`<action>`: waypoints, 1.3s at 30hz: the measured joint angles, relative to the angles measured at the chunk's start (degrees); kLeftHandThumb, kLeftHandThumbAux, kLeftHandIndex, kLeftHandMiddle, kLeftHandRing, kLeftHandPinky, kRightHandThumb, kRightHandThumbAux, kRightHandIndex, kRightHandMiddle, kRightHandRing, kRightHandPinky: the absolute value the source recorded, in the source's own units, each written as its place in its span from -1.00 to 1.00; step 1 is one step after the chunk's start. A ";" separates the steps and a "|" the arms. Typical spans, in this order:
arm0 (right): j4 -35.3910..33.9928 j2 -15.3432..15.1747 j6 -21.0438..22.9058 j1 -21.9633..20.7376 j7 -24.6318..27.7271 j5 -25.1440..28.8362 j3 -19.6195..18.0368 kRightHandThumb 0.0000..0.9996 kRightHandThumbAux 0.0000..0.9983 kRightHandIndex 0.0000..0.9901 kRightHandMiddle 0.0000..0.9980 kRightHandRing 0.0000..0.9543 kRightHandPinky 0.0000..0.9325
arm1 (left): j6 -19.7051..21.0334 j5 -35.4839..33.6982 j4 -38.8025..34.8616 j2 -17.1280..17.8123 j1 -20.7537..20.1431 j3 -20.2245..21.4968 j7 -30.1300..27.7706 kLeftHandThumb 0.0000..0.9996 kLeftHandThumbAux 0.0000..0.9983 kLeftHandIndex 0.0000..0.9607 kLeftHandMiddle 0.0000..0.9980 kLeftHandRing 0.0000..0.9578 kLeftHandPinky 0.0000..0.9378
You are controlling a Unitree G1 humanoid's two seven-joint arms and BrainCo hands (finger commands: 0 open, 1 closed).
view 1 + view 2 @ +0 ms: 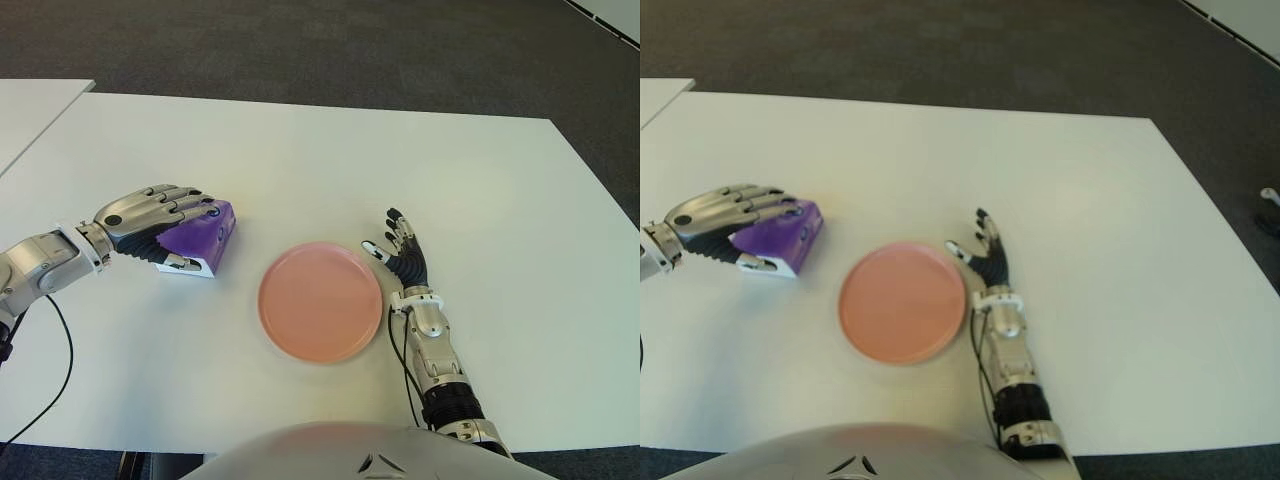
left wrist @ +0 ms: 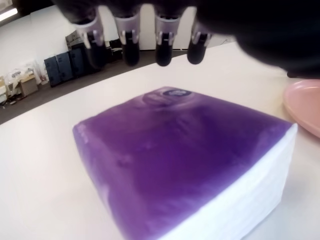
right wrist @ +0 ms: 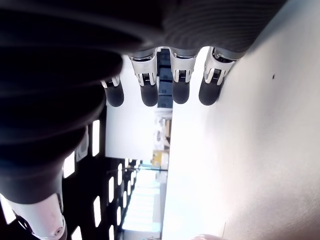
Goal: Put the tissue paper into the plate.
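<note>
A purple tissue pack [image 1: 203, 236] lies flat on the white table [image 1: 480, 190], toward its left edge and well short of the near edge. It is squarish, so no long axis stands out; its purple printed face is up, and the white stacked edges of the tissues show along the sides facing the near edge. A small oval label on the top face sits toward the far side.

The left hand [image 1: 150, 222] reaches in from the left edge and covers the pack from above, fingers [image 2: 130, 42] extended over the top and the thumb low against the near side. In the left wrist view the fingertips hang beyond the pack's far edge with a gap under them, so the hand is spread over the pack and not clamped on it; whether the palm touches the top I cannot tell.

The pink plate [image 1: 320, 300] stands just right of the pack, apart from it, nearer the table's near edge, and nothing lies in it.

The right hand [image 1: 404, 258] shows just right of the plate's rim, fingers straight and spread, holding nothing. The left forearm is cut off at the picture's edge.
</note>
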 measured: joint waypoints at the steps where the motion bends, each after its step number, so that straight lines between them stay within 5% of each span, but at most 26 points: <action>1: -0.03 0.00 0.03 0.00 0.03 0.00 0.00 -0.71 0.40 -0.98 -0.94 -0.93 -0.85 | 0.05 0.00 -0.02 -0.02 0.02 0.00 0.00 -0.48 -0.70 -1.00 -1.00 -1.00 -1.00; 18: -0.52 0.00 0.13 0.40 0.14 0.14 -0.01 -0.69 0.41 -0.98 -0.94 -0.93 -0.85 | 1.06 0.15 0.60 -0.22 0.00 -0.66 -0.69 -0.49 -0.70 -1.00 -1.00 -1.00 -1.00; 39: -2.14 -0.09 1.33 1.47 0.31 0.14 0.09 -0.71 0.44 -0.99 -0.94 -0.94 -0.85 | 4.56 6.97 9.58 -1.81 -5.85 -9.44 3.61 -0.52 -0.72 -1.00 -1.00 -1.00 -1.00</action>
